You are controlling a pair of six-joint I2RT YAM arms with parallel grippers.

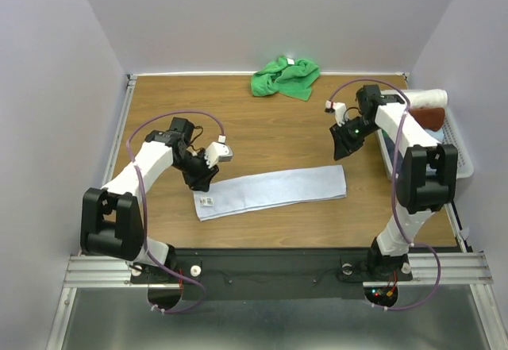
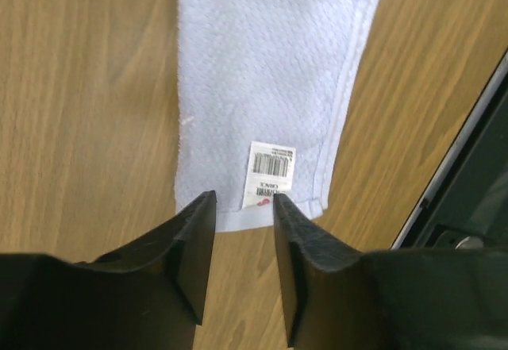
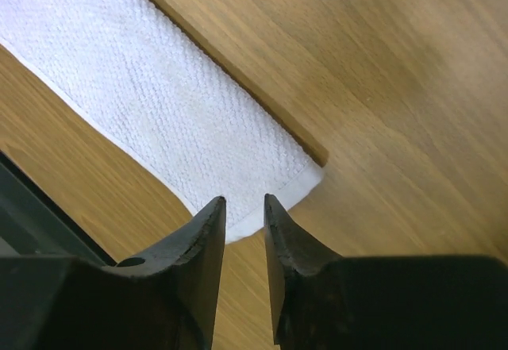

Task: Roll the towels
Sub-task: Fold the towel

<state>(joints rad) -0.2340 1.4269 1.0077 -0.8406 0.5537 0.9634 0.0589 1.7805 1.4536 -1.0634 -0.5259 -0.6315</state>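
- The pale bluish-white towel (image 1: 270,191) lies flat on the tabletop (image 1: 262,128), folded into a long narrow strip. It looks ready to be rolled, though no turn has been made.
- The left fingers (image 2: 208,211) hover just over the strip's left short edge, beside its label (image 2: 271,167). They are partly spread and hold nothing.
- The right fingers (image 3: 216,211) hang near the strip's right end, on its far side. They stand a little apart and are also empty.
- Judged step: starting the roll of this strip. The next move likely calls for one set of fingers to drop onto a short edge, pinch it and curl it over tightly. The other set would need to pin or guide the cloth so the roll stays straight.
- The green towel (image 1: 286,78) sits crumpled well beyond the strip, towards the far edge, not yet folded.
- Count:
  - two loose towels, one pale and one green
  - two labels, one on each loose towel
  - one basket (image 1: 464,159), to the right of the strip
  - several rolled towels in the basket, among them one cream-white (image 1: 425,96) and one brown (image 1: 430,117)
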